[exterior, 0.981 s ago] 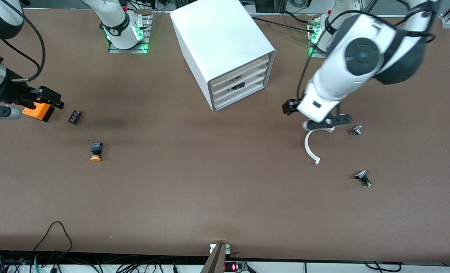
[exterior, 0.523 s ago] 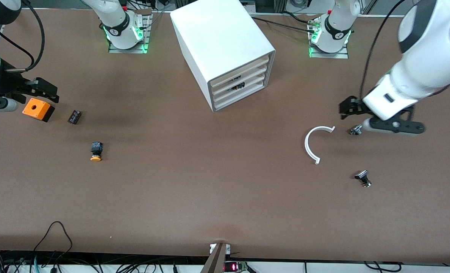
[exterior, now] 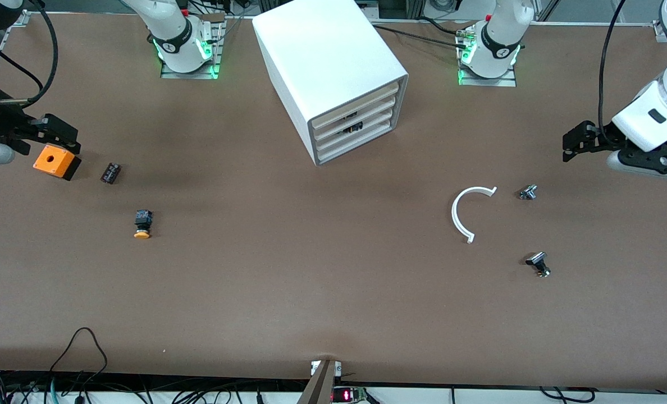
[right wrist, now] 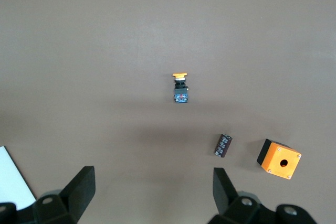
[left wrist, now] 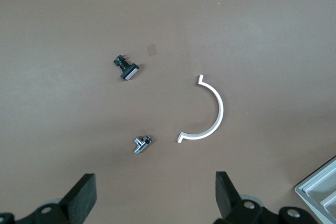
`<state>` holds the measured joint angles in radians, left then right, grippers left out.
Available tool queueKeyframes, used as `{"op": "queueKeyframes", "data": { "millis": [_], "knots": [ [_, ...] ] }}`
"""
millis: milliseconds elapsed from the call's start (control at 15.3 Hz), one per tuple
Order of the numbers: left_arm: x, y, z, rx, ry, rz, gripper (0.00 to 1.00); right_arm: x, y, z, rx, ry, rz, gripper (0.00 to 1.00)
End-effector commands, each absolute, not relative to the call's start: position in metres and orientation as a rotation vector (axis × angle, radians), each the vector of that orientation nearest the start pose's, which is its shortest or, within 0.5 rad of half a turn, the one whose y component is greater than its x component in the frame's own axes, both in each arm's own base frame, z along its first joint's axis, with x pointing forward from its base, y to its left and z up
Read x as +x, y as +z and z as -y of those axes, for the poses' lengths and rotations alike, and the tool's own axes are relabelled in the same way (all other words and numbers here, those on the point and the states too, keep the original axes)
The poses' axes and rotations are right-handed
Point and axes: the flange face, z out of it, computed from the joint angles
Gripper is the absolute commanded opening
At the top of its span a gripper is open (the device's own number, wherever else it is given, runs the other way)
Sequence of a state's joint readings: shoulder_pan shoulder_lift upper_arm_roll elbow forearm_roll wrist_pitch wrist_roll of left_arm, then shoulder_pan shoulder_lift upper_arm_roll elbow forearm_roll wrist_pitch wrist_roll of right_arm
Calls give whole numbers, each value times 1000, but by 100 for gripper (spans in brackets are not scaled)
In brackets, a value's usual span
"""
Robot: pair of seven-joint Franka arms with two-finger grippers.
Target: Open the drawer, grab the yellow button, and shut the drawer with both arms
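Note:
The button (exterior: pixel 142 223) lies on its side on the table toward the right arm's end, its orange cap toward the front camera; it also shows in the right wrist view as the button (right wrist: pixel 180 88). The white cabinet (exterior: pixel 333 67) stands between the two bases, and its stacked drawers (exterior: pixel 356 126) look pushed in. My right gripper (exterior: pixel 61 136) hangs open and empty beside the orange box (exterior: pixel 56 161); its fingers (right wrist: pixel 79 187) are spread wide. My left gripper (exterior: pixel 574 145) hangs open and empty over the table's left-arm end; its fingers (left wrist: pixel 84 195) are apart.
A small black part (exterior: pixel 110 172) lies between the orange box and the button. Toward the left arm's end lie a white arc (exterior: pixel 465 210) and two small silver-and-black parts (exterior: pixel 528 192) (exterior: pixel 538 264). Cables run along the table edge nearest the camera.
The left arm has swung from over the white arc out to the left-arm end of the table. The right gripper has drawn back off the orange box. Both stayed open.

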<state>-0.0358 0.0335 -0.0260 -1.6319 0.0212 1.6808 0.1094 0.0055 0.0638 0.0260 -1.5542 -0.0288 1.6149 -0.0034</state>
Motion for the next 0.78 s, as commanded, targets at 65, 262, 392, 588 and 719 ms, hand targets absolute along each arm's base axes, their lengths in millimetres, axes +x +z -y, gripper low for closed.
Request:
{"op": "queueKeyframes", "data": {
  "millis": [65, 262, 392, 588, 719],
  "knots": [
    [552, 587, 37, -3121, -10, -261, 100, 583, 607, -14, -3173, -13, 38, 99],
    [552, 591, 43, -3120, -5, -277, 100, 583, 607, -14, -3172, -16, 38, 99],
    [552, 592, 45, -3119, -5, -282, 100, 583, 607, -15, -3173, -16, 40, 99],
    [552, 592, 44, -3119, -5, -282, 100, 583, 607, -14, -3175, -16, 41, 99],
    [551, 592, 46, -3119, -2, -287, 100, 583, 608, -15, -3175, -18, 41, 99]
  ]
}}
